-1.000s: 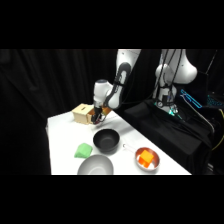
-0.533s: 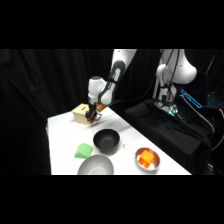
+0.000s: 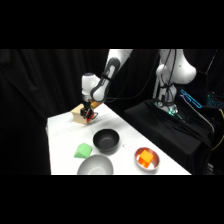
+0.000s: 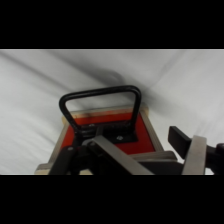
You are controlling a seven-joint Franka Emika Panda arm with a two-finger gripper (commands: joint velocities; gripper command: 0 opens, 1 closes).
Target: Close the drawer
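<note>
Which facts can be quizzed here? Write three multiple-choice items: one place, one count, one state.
1. The claw is at:
A. the black bowl
B. the wooden box
C. the green block

2. Bowls on the table:
A. one
B. three
C. five

3. The small bowl at the near right is:
A. overturned
B. empty
C. holding something orange

Key:
1 B: the claw sits at the wooden box, facing its drawer.
2 B: black bowl, grey bowl, small bowl.
3 C: an orange piece lies inside.
</note>
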